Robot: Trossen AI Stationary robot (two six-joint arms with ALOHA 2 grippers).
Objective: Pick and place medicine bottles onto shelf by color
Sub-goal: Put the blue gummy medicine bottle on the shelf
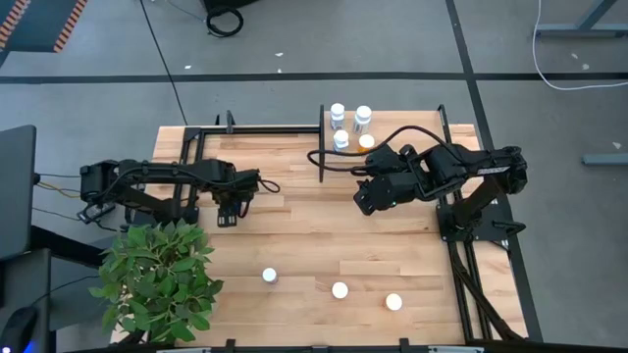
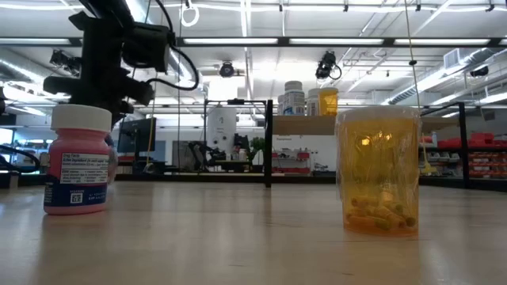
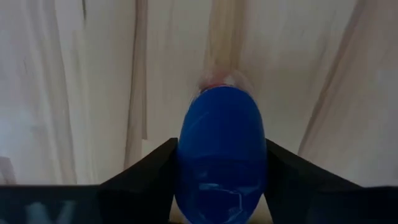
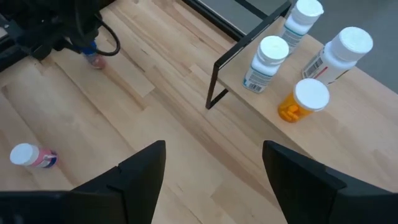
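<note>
Left tool [image 3: 221,186] low over tabletop [image 1: 314,235], fingers flanking blue bottle [image 3: 221,155], contact unclear. Right tool [image 4: 214,180] spread wide, empty, near shelf [image 4: 373,81] holding three white bottles [image 4: 267,62] and orange bottle [image 4: 301,102].

Matt wooden tabletop [image 1: 294,235]; glossy blue plastic bottle [image 3: 221,155].

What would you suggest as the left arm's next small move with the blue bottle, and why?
Probably finish closing, then lift straight up. In the left wrist view the blue bottle sits between the left gripper's two dark fingers, still down at the tabletop. The shelf stands farther off, by the open right gripper.
</note>
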